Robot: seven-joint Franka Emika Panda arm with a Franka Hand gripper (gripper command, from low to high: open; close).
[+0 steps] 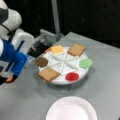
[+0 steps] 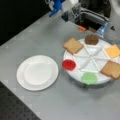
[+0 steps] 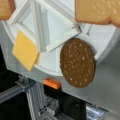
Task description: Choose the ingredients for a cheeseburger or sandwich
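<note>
Six ingredients lie apart on the round white sectioned tray: two tan bread squares, the brown patty, yellow cheese, a green leaf piece and a red disc. The wrist view looks down on the patty, the cheese and a bread square; no fingers show there. My blue gripper hangs left of the tray, beside the patty's edge, touching nothing; in a front view it is at the top. No stacked sandwich shows in any view.
A plain round white plate sits bare on the grey table, apart from the tray. A metal frame with an orange tab stands just past the table edge behind the patty. A dark perforated board borders one table corner.
</note>
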